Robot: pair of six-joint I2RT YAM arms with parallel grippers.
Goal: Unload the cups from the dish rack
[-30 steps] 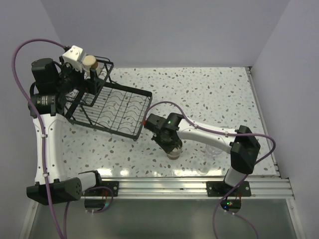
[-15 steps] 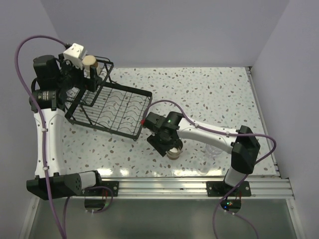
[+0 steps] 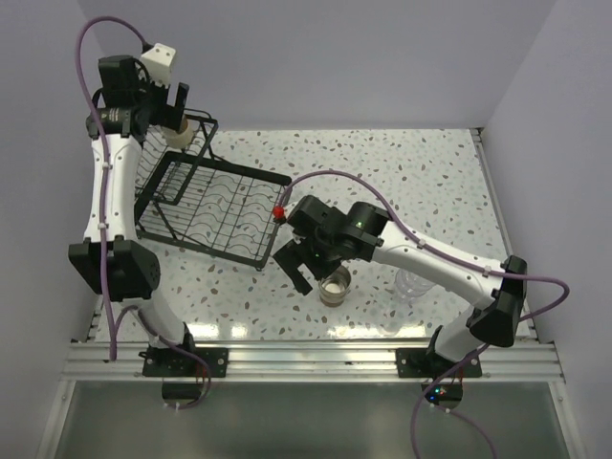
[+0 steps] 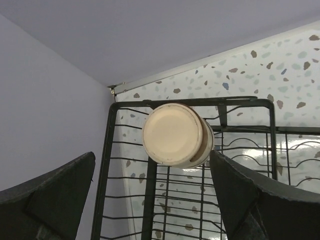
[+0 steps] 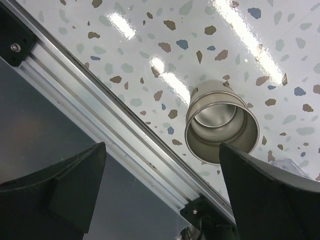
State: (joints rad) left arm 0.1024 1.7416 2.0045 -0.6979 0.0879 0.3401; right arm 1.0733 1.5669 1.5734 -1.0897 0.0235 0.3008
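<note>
Top: loose cup (image 3: 335, 285) sits on the tabletop (image 3: 411, 182), just off the dish rack's (image 3: 215, 206) near-right corner.
Left wrist: cream cup (image 4: 176, 134) stands upside down at the rack's top rim, closed end toward the camera. Left fingers (image 4: 50, 197) wide apart, empty.
Right wrist: loose cup upright, mouth up. Right fingers (image 5: 265, 190) spread, empty.

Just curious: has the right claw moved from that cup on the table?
Yes: the right claw rose up off the steel cup.

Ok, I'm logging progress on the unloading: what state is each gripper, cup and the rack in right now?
Left gripper: open, holding nothing.
Right gripper: open, holding nothing.
Rack cup: upside down in the dish rack, ungripped.
Table cup: upright on the table, empty, ungripped.
Clear tumbler: on the table, ungripped.
</note>
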